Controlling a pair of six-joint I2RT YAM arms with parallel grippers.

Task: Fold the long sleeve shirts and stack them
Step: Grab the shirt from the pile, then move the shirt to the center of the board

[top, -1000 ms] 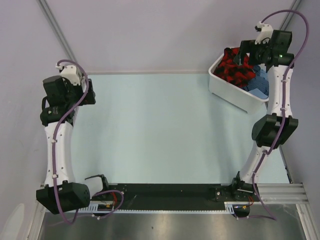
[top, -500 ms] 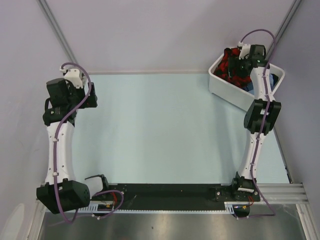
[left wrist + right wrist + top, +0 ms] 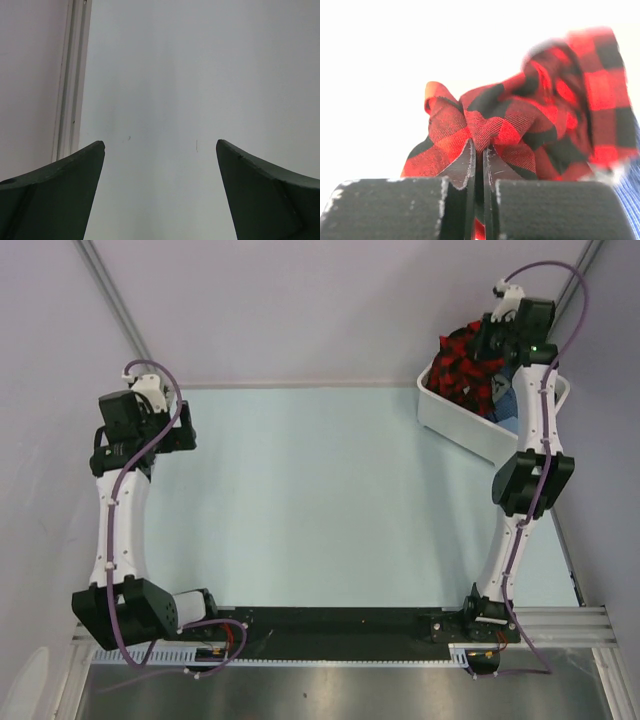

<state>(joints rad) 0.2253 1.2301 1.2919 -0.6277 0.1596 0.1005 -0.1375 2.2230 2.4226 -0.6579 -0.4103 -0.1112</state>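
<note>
A red-and-black check shirt (image 3: 465,368) bulges up out of the white tub (image 3: 455,422) at the far right of the table. My right gripper (image 3: 490,344) is above the tub, shut on a fold of that shirt (image 3: 520,125); the cloth is pinched between the fingertips (image 3: 468,161). A blue shirt (image 3: 507,400) lies lower in the tub, also seen at the right edge of the right wrist view (image 3: 630,190). My left gripper (image 3: 160,145) is raised at the far left, open, with nothing between its fingers (image 3: 75,170).
The pale blue table top (image 3: 300,500) stretches between the arms. The tub sits tilted at the back right corner, close to the right wall. A metal rail (image 3: 110,290) runs diagonally at the back left. Both arm bases stand at the near edge.
My right gripper went down into the tub, shut on the red-and-black shirt and has lifted a bunch of it. The left arm shifted slightly and stays open.
</note>
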